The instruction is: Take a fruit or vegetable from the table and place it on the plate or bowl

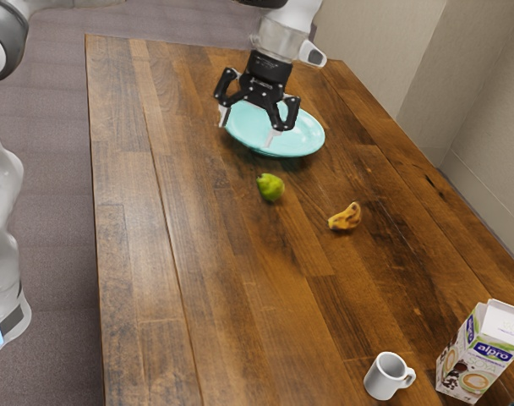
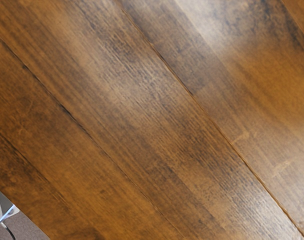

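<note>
Closest, a white mug (image 1: 387,375) and carton (image 1: 481,351) stood at the near corner of the table (image 1: 155,254). Mid-table lay the green fruit (image 1: 270,186), untouched; the gripper (image 1: 248,128) hung spread, empty, over the plate (image 1: 306,139); the pick seemed unstarted, needing a reach down onto the fruit

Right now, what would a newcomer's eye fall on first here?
The black two-finger gripper hangs open above the round teal plate on the dark wooden plank table. In front of the plate lie a small green fruit and a yellow-brown banana-like piece, both on bare wood. A white mug and a white Alpro carton stand at the exterior view's lower right.
</note>
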Robot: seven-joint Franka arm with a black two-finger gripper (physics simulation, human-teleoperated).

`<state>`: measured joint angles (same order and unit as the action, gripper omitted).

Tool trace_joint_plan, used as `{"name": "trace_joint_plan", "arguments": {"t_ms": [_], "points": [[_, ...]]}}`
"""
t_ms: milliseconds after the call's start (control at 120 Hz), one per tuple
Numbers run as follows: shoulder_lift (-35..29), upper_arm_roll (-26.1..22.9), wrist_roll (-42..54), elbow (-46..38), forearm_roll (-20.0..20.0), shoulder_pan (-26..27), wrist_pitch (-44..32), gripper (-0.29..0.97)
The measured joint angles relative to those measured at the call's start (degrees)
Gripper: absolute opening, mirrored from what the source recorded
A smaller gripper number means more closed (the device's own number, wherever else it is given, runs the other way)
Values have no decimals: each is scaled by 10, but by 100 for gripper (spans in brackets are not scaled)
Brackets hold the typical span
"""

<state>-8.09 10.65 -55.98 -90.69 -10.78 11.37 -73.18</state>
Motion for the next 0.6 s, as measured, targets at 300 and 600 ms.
{"name": "trace_joint_plan", "arguments": {"t_ms": [300, 600], "points": [[-39, 48, -274, 2, -8, 3, -83, 68], [-20, 93, -256, -15, 15, 35, -80, 68]]}}
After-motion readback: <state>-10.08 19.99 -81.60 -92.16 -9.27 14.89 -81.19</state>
